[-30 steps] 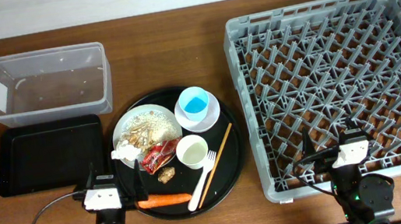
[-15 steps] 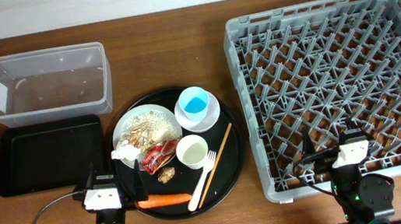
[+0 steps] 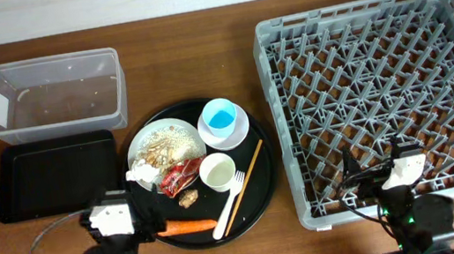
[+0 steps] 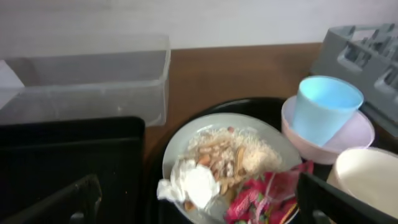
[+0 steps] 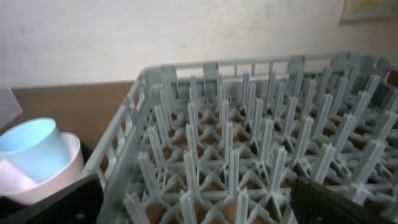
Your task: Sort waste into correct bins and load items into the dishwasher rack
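Note:
On the white plate [image 3: 181, 126] lie pale rice [image 3: 162, 142], a crumpled white napkin [image 3: 139, 173] and a red wrapper [image 3: 179, 177]. A brown lump [image 3: 188, 199], an orange carrot [image 3: 186, 227], a white cup [image 3: 217, 171], a white fork [image 3: 230, 204] and chopsticks [image 3: 250, 177] lie nearby. A light-blue cup [image 3: 220, 117] stands on a saucer [image 3: 242, 125]. My left gripper [image 3: 146, 217] is open and empty just in front of the napkin [image 4: 196, 183] and wrapper [image 4: 261, 193]. My right gripper [image 3: 374, 169] is open and empty over the front edge of the grey rack [image 3: 383, 96].
All the food and dishes sit on a large round black tray [image 3: 267, 188]. The clear tub [image 3: 54, 96] and the shallow black tray [image 3: 54, 175] are at the left, both empty. The rack [image 5: 249, 143] holds nothing.
My left arm has shifted slightly to the left and turned a little. My right arm has turned slightly. No object has moved.

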You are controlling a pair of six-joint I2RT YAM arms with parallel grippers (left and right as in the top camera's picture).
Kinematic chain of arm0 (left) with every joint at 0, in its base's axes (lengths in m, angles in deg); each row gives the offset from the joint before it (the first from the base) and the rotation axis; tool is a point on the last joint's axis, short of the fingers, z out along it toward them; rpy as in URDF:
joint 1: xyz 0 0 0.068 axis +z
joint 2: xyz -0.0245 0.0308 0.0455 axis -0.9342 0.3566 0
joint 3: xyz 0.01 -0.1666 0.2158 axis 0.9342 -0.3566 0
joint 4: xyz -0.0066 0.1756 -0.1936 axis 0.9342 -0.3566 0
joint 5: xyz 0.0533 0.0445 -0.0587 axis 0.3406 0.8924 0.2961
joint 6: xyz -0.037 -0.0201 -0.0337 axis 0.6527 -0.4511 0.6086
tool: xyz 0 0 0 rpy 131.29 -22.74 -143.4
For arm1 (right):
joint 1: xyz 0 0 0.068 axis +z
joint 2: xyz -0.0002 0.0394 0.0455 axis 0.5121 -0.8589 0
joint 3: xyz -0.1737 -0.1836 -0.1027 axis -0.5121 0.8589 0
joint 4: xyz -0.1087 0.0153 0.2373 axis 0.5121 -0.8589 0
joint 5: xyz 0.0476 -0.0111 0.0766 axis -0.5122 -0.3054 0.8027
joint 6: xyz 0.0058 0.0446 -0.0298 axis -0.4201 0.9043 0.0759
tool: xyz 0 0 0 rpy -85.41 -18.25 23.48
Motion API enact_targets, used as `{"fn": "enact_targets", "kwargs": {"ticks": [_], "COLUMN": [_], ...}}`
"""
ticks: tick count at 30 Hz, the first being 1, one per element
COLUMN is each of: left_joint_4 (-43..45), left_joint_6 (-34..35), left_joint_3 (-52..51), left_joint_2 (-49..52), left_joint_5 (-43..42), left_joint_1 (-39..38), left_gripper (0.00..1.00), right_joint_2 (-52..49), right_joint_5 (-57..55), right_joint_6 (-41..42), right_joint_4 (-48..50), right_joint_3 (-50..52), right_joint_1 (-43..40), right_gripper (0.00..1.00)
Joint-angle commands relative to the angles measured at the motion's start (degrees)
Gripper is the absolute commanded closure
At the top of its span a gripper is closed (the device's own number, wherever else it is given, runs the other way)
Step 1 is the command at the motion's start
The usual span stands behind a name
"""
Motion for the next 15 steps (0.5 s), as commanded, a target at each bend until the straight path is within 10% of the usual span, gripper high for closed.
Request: {"fn": "enact_targets", "kwargs": {"ticks": [1,9,15], "left_joint_4": [-6.0,-35.7,-39.6], "left_joint_6": [0.6,0.6,0.6], "left_joint_3": [11.3,41.5,44.4], "left_joint_2": [10.9,44.4,47.8], "left_joint_5": [-0.8,-0.8,-1.0], "left_joint_1": [-0.1,-0.1,-0.1], "left_gripper": [0.01,0.01,0.01], "right_joint_2": [-6.3,-36.9,-47.0], "right_joint_5": [0.6,0.6,9.5], "right_joint_6": [0.6,0.2,-0.1], "right_joint_4": [-4.2,-35.0,-41.6], "right_joint_3": [-9.2,-41.5,-46.6], "right_joint_1": [0.3,0.3,0.3], "right_gripper": [0.01,0.01,0.01]}}
